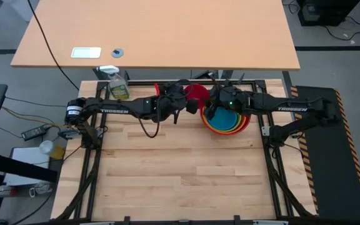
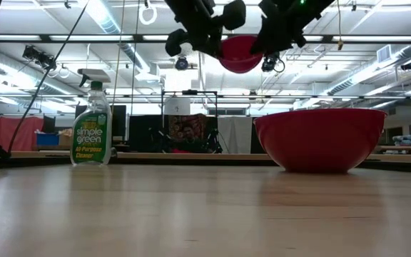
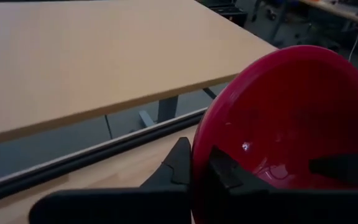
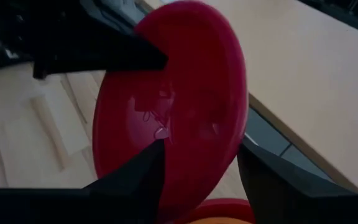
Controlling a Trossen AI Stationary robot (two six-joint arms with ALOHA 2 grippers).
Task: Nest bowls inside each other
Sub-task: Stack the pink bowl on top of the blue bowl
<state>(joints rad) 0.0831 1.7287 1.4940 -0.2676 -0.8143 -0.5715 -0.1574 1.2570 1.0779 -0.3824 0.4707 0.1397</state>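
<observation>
A small pink-red bowl (image 1: 197, 94) hangs high above the table's far middle, also seen in the low view (image 2: 240, 56). My left gripper (image 1: 183, 103) reaches in from the left and is shut on it. My right gripper (image 4: 197, 168) comes from the right and is open, with one finger on each side of the same bowl (image 4: 185, 93). Below and to the right, the big red bowl (image 1: 247, 124) rests on its base on the table. The orange, lime green and blue (image 1: 225, 117) bowls are nested in it. My left gripper pinches the small bowl's rim (image 3: 202, 155) on the bowl's left side, one finger inside (image 3: 225, 173) and one outside (image 3: 176, 163). The fingers come almost level from the table's left. The bowl is lifted clear, its mouth up and somewhat tilted. My right gripper: I cannot tell whether its fingers (image 4: 138, 174) touch the bowl.
A spray bottle (image 1: 117, 84) stands at the table's far left, also in the low view (image 2: 91, 128). Beyond the far edge is a light wooden desk (image 1: 155, 31). The near half of the table (image 1: 180, 175) lies bare.
</observation>
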